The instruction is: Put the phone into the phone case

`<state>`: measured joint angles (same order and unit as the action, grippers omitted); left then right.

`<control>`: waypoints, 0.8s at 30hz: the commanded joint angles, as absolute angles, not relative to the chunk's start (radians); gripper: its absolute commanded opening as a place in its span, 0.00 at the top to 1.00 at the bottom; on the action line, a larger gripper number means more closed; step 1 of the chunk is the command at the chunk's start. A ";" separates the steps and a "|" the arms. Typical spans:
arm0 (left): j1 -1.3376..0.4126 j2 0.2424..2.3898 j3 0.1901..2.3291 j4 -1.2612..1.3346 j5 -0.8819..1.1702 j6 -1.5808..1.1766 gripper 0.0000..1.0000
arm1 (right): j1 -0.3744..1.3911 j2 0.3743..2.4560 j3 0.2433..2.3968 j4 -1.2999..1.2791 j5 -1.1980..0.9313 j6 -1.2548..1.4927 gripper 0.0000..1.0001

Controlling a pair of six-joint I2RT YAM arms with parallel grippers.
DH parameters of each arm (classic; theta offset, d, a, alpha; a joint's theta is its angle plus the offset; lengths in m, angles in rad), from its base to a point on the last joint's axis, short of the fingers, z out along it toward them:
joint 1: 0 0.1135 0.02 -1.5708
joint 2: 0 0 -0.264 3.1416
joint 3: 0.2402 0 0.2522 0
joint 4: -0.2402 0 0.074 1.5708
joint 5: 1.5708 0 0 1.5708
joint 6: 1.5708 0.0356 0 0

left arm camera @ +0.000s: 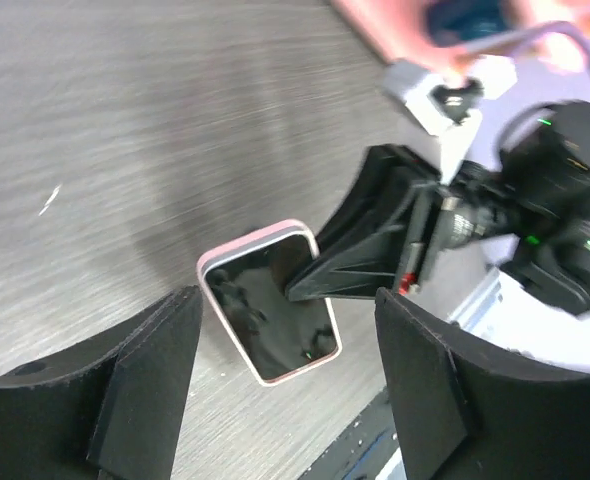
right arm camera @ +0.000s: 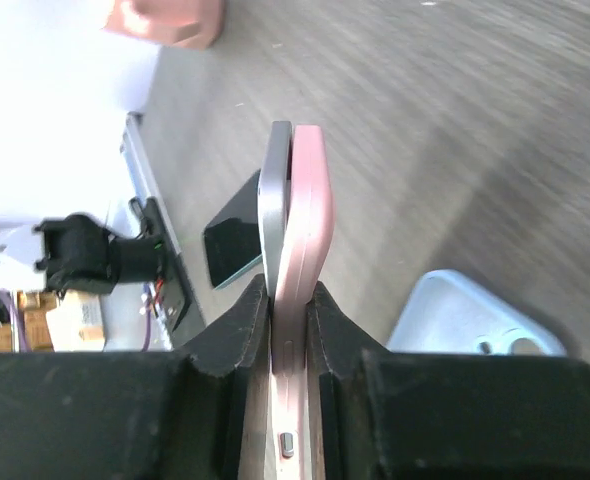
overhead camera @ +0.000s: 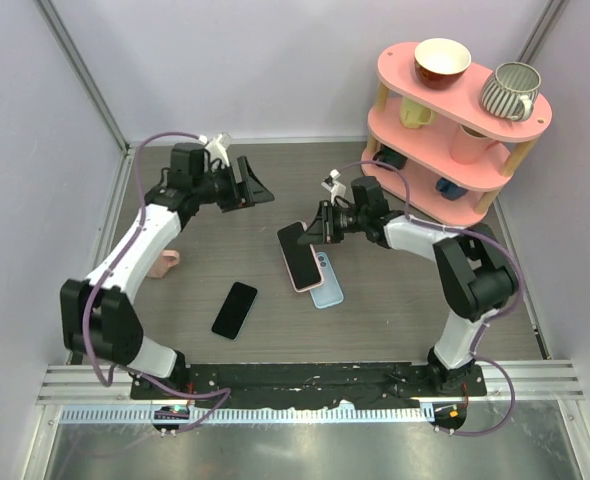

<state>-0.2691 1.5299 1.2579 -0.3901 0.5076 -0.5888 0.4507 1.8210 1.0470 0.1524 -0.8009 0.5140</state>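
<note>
Where the table lies nearest the arm bases, a black phone (overhead camera: pixel 235 310) is laid flat, with a light blue case (overhead camera: pixel 327 290) to its right. Just beyond, a grey phone (right arm camera: pixel 273 190) and a pink case (right arm camera: pixel 308 200) are clamped together by the right gripper (overhead camera: pixel 313 238), parting slightly at the free end. Farther back, the left gripper (overhead camera: pixel 254 189) is held with its fingers apart.

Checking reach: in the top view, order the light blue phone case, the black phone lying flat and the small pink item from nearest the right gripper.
From the right gripper:
1. Light blue phone case, right beside it.
2. Black phone, lower left.
3. Small pink item, far left.
</note>
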 commanded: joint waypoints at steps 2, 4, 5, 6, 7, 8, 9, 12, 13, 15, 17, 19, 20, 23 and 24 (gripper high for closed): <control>-0.261 1.440 1.200 -0.204 0.917 -0.531 0.25 | 0.460 1.638 1.006 0.284 -1.018 0.463 0.99; -0.261 1.433 1.168 -0.142 0.975 -0.551 0.25 | 0.460 1.594 0.996 0.302 -1.055 0.466 0.99; -0.259 1.430 1.157 -0.121 1.023 -0.563 0.25 | 0.460 1.579 0.983 0.310 -1.066 0.468 0.99; -0.259 1.424 1.148 -0.111 1.031 -0.564 0.25 | 0.460 1.562 0.977 0.322 -1.080 0.474 0.99; -0.259 1.411 1.135 -0.107 1.032 -0.561 0.26 | 0.459 1.531 0.970 0.349 -1.101 0.477 0.99; -0.261 1.408 1.131 -0.104 1.051 -0.558 0.26 | 0.459 1.511 0.956 0.362 -1.111 0.480 0.99; -0.259 1.405 1.121 -0.101 1.061 -0.554 0.26 | 0.460 1.499 0.953 0.373 -1.115 0.479 0.99; -0.261 1.401 1.112 -0.098 1.104 -0.558 0.26 | 0.460 1.450 0.946 0.405 -1.135 0.480 0.99; -0.261 1.399 1.109 -0.069 1.120 -0.574 0.26 | 0.460 1.442 0.946 0.406 -1.138 0.485 0.99; -0.262 1.396 1.085 -0.011 1.155 -0.645 0.26 | 0.460 1.430 0.951 0.407 -1.138 0.483 0.99; -0.271 1.404 1.074 0.069 1.183 -0.682 0.25 | 0.460 1.425 0.960 0.403 -1.138 0.489 0.99; -0.296 1.410 1.077 0.090 1.200 -0.707 0.26 | 0.460 1.424 0.965 0.416 -1.141 0.506 0.99; -0.302 1.420 1.077 0.091 1.201 -0.713 0.27 | 0.460 1.422 0.965 0.428 -1.137 0.517 0.99; -0.314 1.439 1.080 0.087 1.219 -0.736 0.37 | 0.460 1.430 0.980 0.443 -1.135 0.529 0.99; -0.316 1.440 1.078 0.087 1.223 -0.741 0.41 | 0.460 1.433 0.985 0.442 -1.134 0.532 0.99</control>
<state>-0.3000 1.4254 1.0767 0.0162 1.1522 -0.6853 0.4572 1.4677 0.9363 0.3454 -1.1030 0.4908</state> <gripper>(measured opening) 0.644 0.211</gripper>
